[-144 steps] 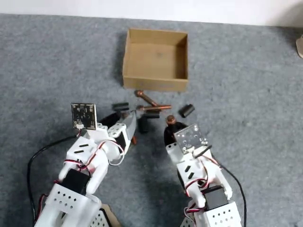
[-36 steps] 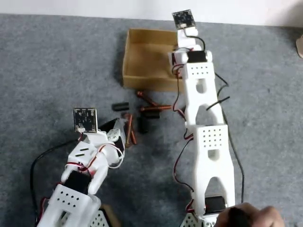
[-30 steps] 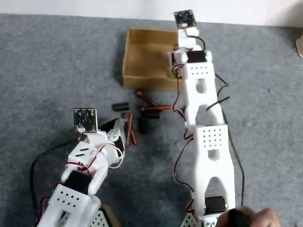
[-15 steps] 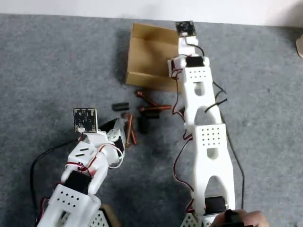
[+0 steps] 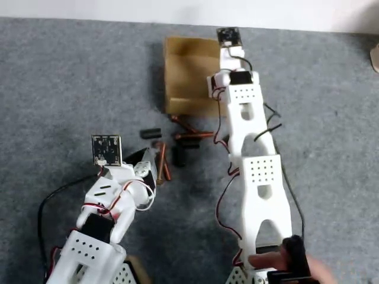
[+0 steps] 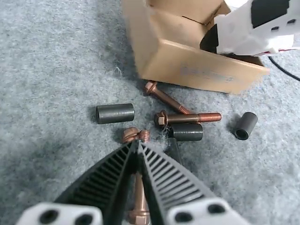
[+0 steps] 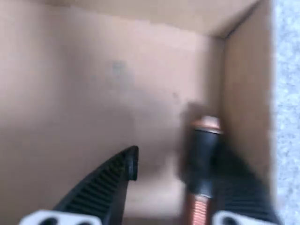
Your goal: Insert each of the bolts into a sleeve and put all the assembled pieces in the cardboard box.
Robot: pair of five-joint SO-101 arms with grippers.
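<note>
the tan cardboard box (image 5: pixel 185 65) is sitting open-topped, holding a black-sleeved bolt (image 7: pixel 204 154) near one wall. two copper bolts (image 6: pixel 167 99) are lying just outside it among four black sleeves (image 6: pixel 115 113). two more bolts are lying crossed by the empty left gripper (image 6: pixel 138 143).

The cardboard box (image 5: pixel 186 83) stands on the carpet (image 5: pixel 71 77) at twelve o'clock of the loose parts. Just by its near wall lies a first bolt (image 6: pixel 166 97); a second bolt (image 6: pixel 187 117) lies at that one's five o'clock, with a middle sleeve (image 6: pixel 186 132) against it at six. A left sleeve (image 6: pixel 115 113) lies at nine o'clock, a far sleeve (image 6: pixel 245 125) at three. The left gripper (image 6: pixel 138 144) sits at eight o'clock, nothing between its shut fingers. The right gripper (image 7: pixel 176 159) hangs inside the box, an assembled piece (image 7: pixel 204 159) beside one finger
</note>
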